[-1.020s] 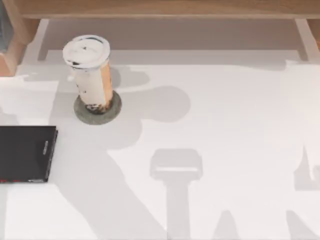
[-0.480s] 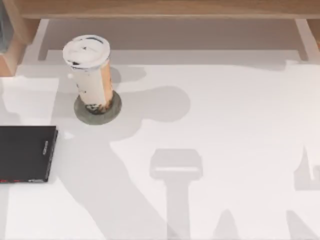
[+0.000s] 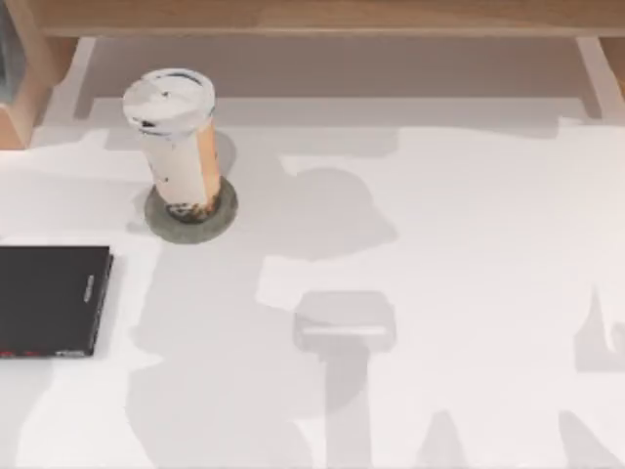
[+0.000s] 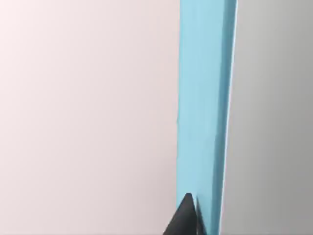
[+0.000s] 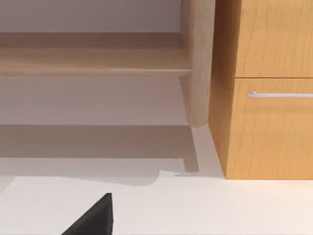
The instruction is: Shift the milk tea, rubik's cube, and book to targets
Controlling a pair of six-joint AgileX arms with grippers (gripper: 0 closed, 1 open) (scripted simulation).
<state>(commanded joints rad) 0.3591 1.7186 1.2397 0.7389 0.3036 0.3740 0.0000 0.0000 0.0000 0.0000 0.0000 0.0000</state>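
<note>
White table point(image 3: 469, 244) under broad shadows, milk tea point(image 3: 176, 147) upright on round disc point(image 3: 227, 210), left gripper point(image 4: 188, 215) grasping the book point(image 4: 203, 98)

1. The top view looks straight down on the white table point(image 3: 469, 225), wooden furniture along its far edge.
2. The left wrist view sits very close against the book point(image 4: 203, 112).
3. The right wrist view faces level toward a wooden cabinet point(image 5: 266, 88) (table surface shared with the top view).

Bright even light; soft broad grey shadows across table point(image 3: 469, 215).
</note>
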